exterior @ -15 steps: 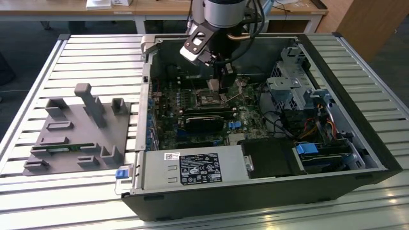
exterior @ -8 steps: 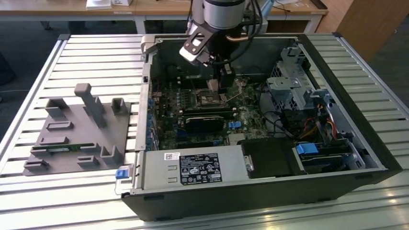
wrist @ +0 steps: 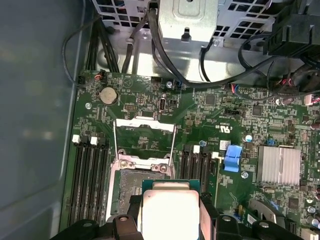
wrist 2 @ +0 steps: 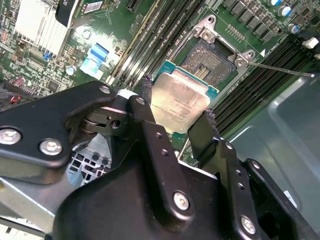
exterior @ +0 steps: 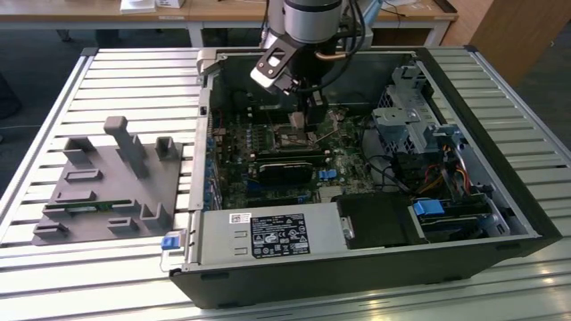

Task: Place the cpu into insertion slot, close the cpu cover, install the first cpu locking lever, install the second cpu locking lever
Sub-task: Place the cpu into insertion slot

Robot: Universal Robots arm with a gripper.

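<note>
Gripper [wrist 2: 176,102] fingers [wrist 2: 202,132] pinch the cpu [wrist 2: 182,97] by opposite edges, holding it over the insertion slot [wrist 2: 212,60] near the motherboard [wrist: 200,115] middle. Slot's dark centre bare, cpu cover [wrist: 145,123] flipped up at slot's edge, inside open computer case [exterior: 357,274].

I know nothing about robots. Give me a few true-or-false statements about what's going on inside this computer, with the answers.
1. The gripper is shut on the cpu. True.
2. The cpu already sits in the insertion slot. False: the gripper holds it, and the slot's centre lies bare.
3. The cpu cover is closed over the slot. False: it stands flipped open beside the slot.
4. A blue clip sits on the green motherboard. True.
5. The computer case is closed up. False: its side is open, showing the board.
</note>
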